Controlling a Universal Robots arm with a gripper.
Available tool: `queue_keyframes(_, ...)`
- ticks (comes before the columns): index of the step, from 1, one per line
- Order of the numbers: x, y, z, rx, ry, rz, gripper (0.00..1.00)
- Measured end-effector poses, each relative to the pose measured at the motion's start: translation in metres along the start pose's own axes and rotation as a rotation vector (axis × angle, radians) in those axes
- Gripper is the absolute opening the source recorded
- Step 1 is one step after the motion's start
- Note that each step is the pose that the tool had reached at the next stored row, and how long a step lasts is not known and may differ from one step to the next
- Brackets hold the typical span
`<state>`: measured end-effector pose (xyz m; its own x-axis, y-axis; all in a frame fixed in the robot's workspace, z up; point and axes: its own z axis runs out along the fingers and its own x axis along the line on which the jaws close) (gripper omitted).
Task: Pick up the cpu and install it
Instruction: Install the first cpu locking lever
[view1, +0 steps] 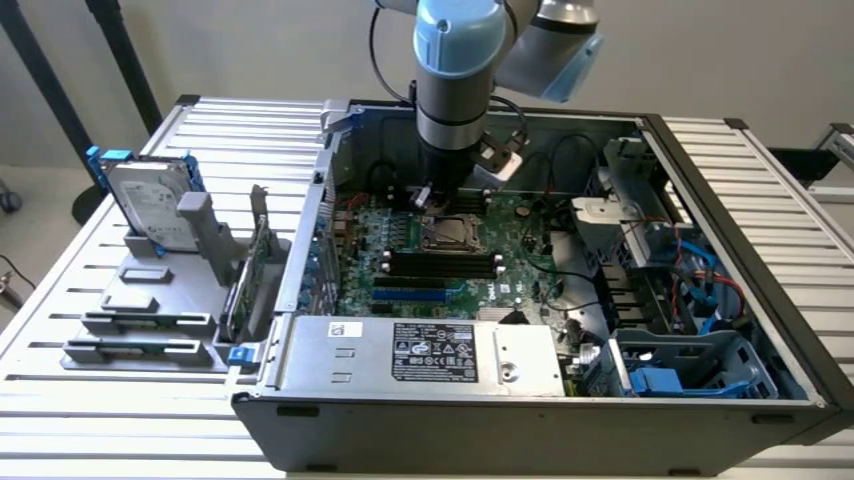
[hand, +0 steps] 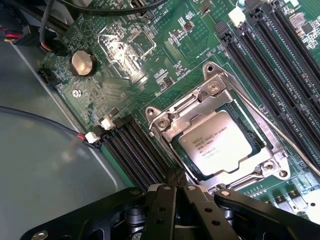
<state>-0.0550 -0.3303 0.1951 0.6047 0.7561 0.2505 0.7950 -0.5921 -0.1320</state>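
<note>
So I've got the arm down inside the PC case (view1: 747, 330), and the cpu (hand: 218, 142) is already sitting in its socket (hand: 212, 95) on the motherboard (hand: 165, 45), so I'd call this the tail of the install step. The jaws (hand: 175, 182) look clenched with nothing in them, hovering just beside the chip's edge. Seating still wants a careful check.
</note>
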Motion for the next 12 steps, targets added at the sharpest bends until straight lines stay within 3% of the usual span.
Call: queue_keyframes(12,0.0057,0.0074,0.0005,0.0000,0.0000,0.000,0.11)
